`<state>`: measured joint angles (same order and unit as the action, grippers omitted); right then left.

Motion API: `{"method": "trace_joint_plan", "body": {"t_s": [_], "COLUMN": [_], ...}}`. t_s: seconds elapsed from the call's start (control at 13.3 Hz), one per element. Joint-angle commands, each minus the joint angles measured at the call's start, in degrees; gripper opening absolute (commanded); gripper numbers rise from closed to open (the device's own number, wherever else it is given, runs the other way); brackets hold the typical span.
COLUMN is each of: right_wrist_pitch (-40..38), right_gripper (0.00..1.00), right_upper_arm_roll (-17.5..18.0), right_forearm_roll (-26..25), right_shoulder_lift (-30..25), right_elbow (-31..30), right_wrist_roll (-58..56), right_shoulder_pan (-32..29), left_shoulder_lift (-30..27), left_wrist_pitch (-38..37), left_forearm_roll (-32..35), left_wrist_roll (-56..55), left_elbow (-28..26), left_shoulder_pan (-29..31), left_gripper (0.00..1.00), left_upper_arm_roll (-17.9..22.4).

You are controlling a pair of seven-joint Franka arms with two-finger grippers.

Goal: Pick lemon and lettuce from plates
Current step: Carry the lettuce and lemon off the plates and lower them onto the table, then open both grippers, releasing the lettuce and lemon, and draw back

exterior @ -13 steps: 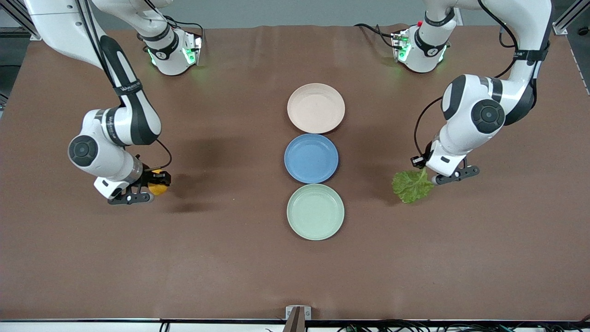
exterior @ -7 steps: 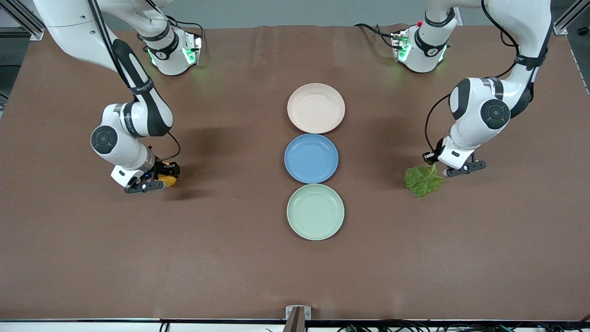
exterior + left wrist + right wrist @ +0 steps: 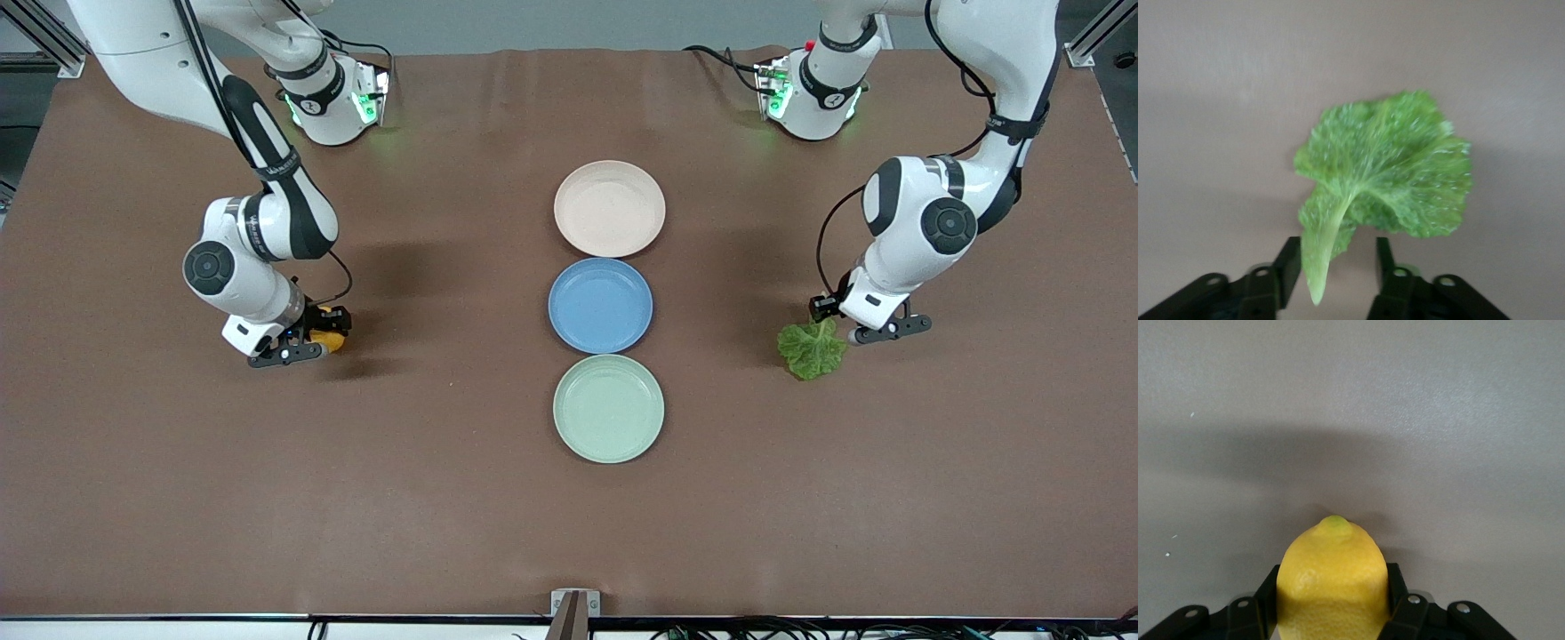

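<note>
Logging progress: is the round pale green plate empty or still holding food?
Empty: the round pale green plate shows only bare surface, nothing on it.

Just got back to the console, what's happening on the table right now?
Both items are off the plates. The right gripper is shut on the small yellow lemon, low over bare table toward the right arm's end. The left gripper is letting go of the crinkled green lettuce leaf, toward the left arm's end. The beige-pink plate, blue plate and pale green plate are empty.
</note>
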<state>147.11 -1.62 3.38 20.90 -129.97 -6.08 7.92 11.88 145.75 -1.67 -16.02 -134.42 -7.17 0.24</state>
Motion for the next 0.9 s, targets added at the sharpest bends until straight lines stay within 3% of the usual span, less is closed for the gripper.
{"method": "trace_joint_plan", "body": {"t_s": [0.0,0.08,0.15,0.38,0.83], "right_wrist_pitch": [0.37,0.37,0.28,-4.86,-38.51], "right_gripper": [0.30,0.80,1.00,1.00,1.00], "right_upper_arm_roll": [0.22,0.22,0.22,0.04,-0.31], "right_forearm_roll": [0.66,0.66,0.66,0.66,-1.79], "right_shoulder_lift": [-2.27,-2.27,-2.35,-2.53,-2.79], "right_elbow": [-2.22,-2.13,-1.78,4.17,29.39], "right_wrist_roll": [-0.87,-0.78,-0.69,-0.43,-0.60], "right_shoulder_pan": [-0.10,-0.18,-0.27,-0.19,-4.13], "left_shoulder_lift": [-2.90,-3.61,-4.23,-6.59,-16.44], "left_wrist_pitch": [-9.74,-15.96,-23.33,-38.49,-47.05], "left_forearm_roll": [-1.31,-1.31,-1.31,-1.31,-1.31], "left_wrist_roll": [2.74,4.23,7.03,11.62,13.12], "left_elbow": [4.67,7.73,12.03,22.33,29.29], "left_shoulder_pan": [0.40,1.01,2.15,4.61,5.67], "left_gripper": [0.99,0.99,0.99,0.99,1.00], "left_upper_arm_roll": [-0.24,-0.16,-0.16,-0.16,0.11]}}
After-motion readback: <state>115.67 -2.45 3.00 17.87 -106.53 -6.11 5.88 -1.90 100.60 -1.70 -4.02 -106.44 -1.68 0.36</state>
